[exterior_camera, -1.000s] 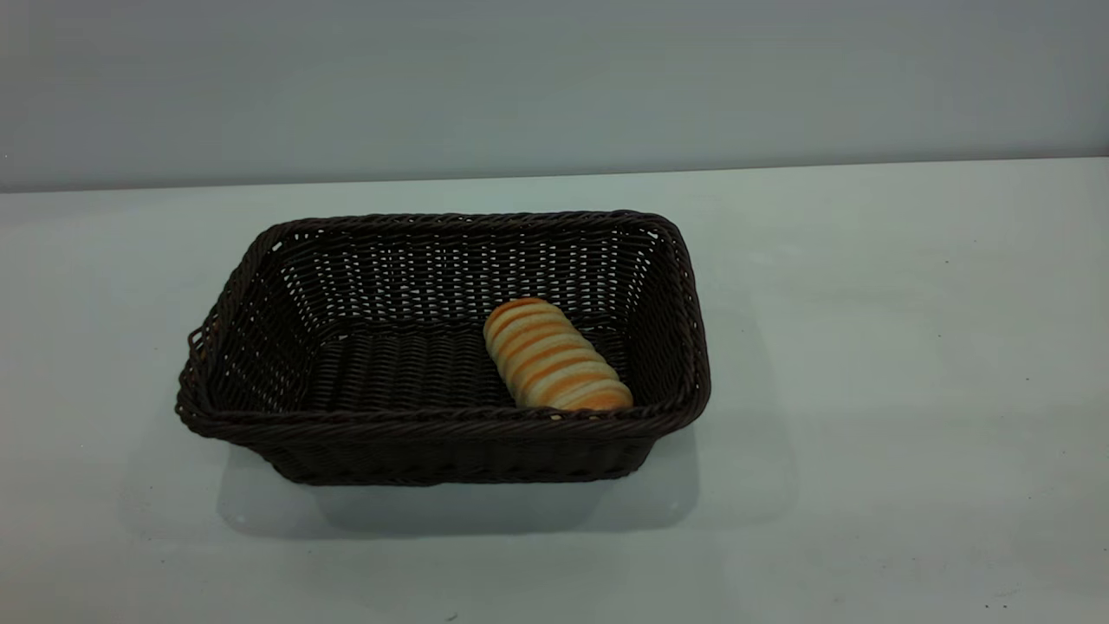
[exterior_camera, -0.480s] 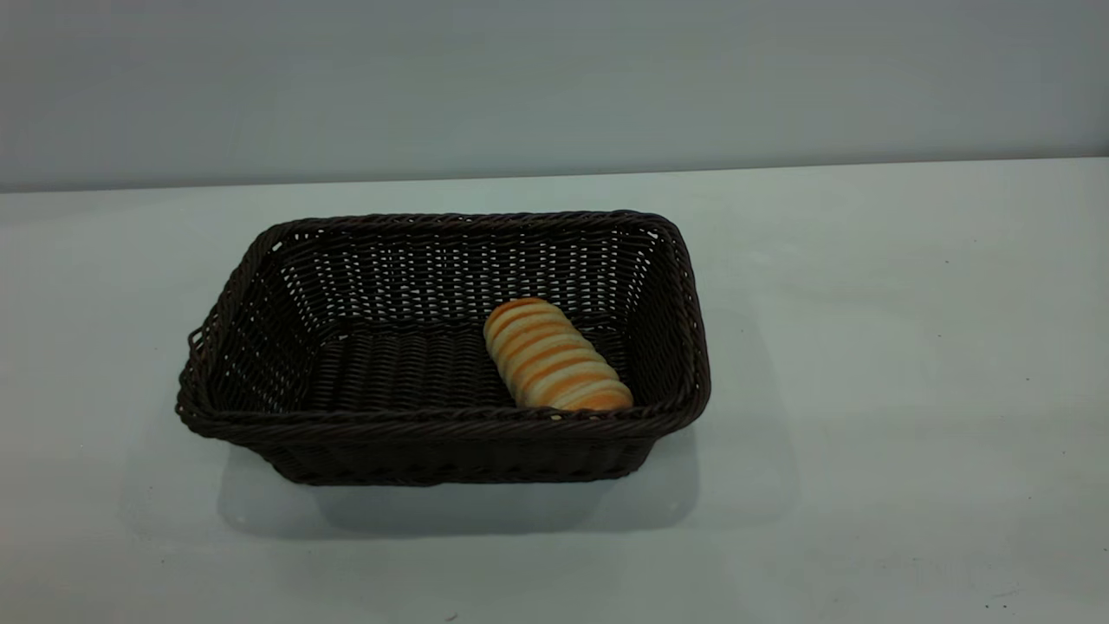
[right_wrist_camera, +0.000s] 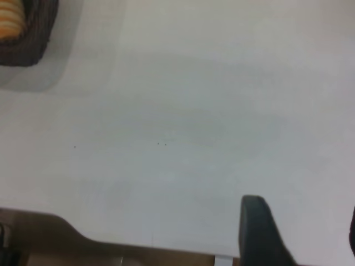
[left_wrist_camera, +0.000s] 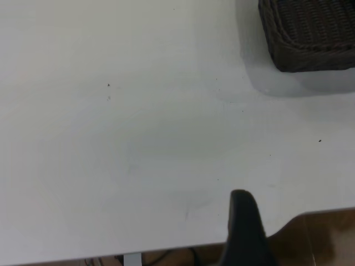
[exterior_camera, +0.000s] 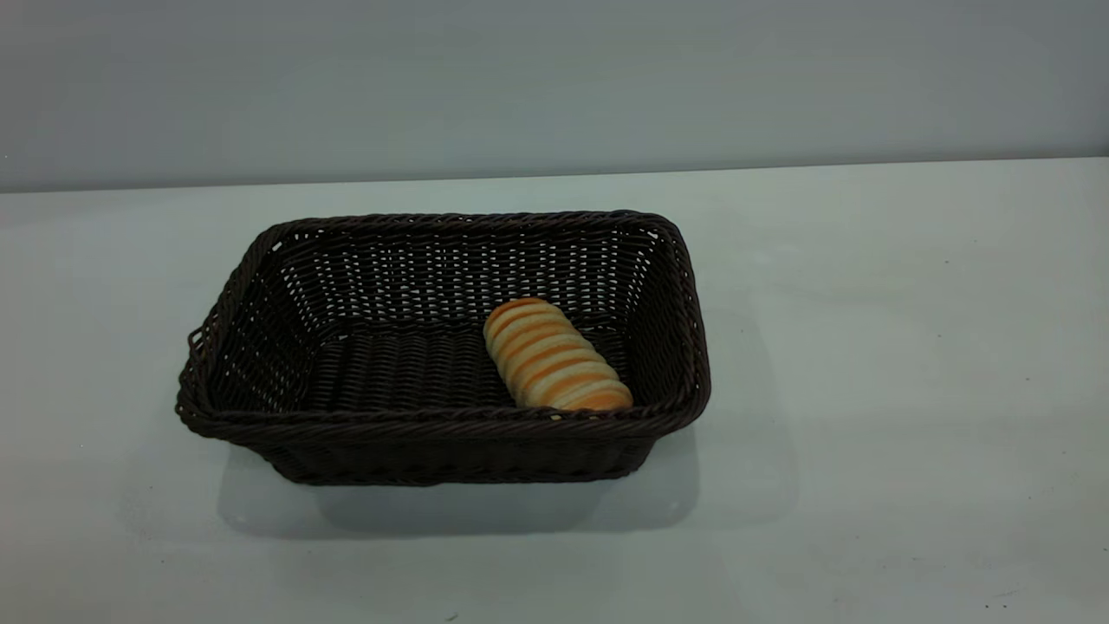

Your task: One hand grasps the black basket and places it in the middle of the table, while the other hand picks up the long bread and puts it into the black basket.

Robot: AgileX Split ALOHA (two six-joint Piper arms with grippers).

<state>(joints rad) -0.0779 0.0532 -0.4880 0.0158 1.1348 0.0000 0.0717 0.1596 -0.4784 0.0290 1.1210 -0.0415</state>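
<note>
The black basket (exterior_camera: 433, 451) stands on the white table (exterior_camera: 866, 347), a little left of the middle. The long bread (exterior_camera: 554, 355) lies inside it, at the right end of the basket floor, near the front wall. Neither gripper shows in the exterior view. My left gripper (left_wrist_camera: 247, 233) is over the table's near edge, far from a basket corner (left_wrist_camera: 310, 39). My right gripper (right_wrist_camera: 302, 221) is open and empty over the table's edge, far from the basket corner (right_wrist_camera: 33, 44) and the bread end (right_wrist_camera: 10, 25).
The table edge (left_wrist_camera: 166, 249) with brown floor beyond runs close to both grippers. A plain grey wall (exterior_camera: 554, 87) stands behind the table. A few tiny dark specks (exterior_camera: 946, 260) mark the tabletop.
</note>
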